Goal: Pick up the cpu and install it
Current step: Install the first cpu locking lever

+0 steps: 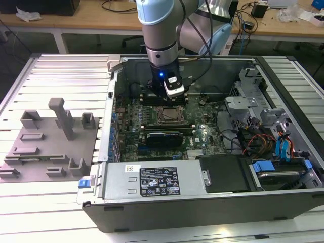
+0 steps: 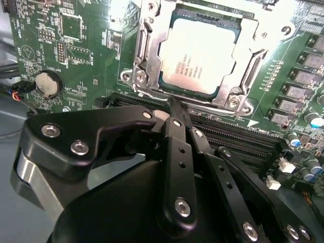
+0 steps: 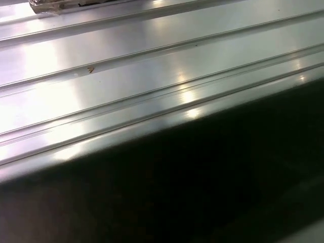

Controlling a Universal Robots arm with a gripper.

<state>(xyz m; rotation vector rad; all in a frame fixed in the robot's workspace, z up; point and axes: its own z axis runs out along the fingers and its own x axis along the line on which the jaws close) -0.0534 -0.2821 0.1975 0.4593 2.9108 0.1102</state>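
Lying open on a ribbed metal table (image 1: 61,66), a computer case (image 1: 212,202) takes up most of the exterior view, with the arm (image 1: 159,30) reaching down into it from above. Inside the case sits a green board (image 2: 76,45), and toward the exterior view's left of the case a grey fixture plate (image 1: 50,147) with raised blocks rests on the table. Along the case's near edge lies a grey power box (image 1: 152,179), and blue-tagged cables (image 1: 283,147) crowd the side at the exterior view's right.

The gripper (image 2: 169,104) hangs just above the board, beside the socket frame (image 2: 147,61) rather than over its middle. In the second wrist view its black fingers (image 2: 174,126) meet at the tips, pressed together with nothing between them.

The cpu (image 2: 200,58) lies flat inside the socket frame, its pale metal top facing up, apart from the fingertips. A round coin battery (image 2: 46,83) sits on the board, well away from the socket.
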